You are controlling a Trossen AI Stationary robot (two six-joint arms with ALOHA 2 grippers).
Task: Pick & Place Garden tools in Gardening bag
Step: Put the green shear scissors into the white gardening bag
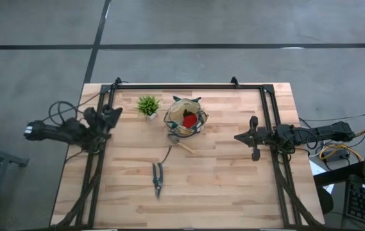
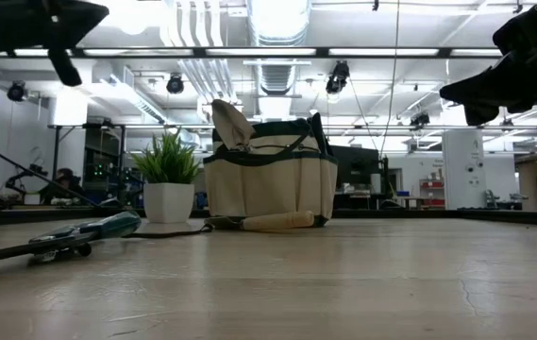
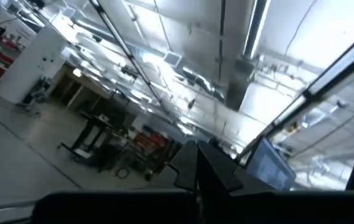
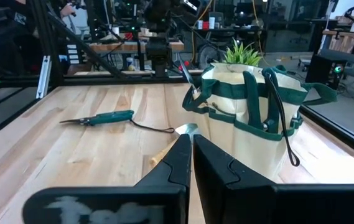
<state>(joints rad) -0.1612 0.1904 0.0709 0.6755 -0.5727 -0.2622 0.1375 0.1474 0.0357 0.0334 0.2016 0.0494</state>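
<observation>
Bench [image 1: 233, 186]: pale wood in jointed strips, smooth with a soft sheen.
Gardening bag [image 4: 251, 127]: cream woven cloth, matt, with dark green fabric trim and straps.
Trowel [image 2: 273, 222], lying against the bag's foot: light wooden handle, smooth.
Pruning shears [image 4: 102, 117], on the bench apart from the bag: teal plastic-looking grips, dull grey metal blades.
Potted plant [image 2: 169, 179], beside the bag: white smooth pot, green leaves.
Right hand [image 4: 191, 163]: matt black fingers.

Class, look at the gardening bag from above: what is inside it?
Inside the bag a red item shows, with a tan patch beside it that may be a wooden handle. Anything deeper is covered by the bag's wall and those things.
</observation>
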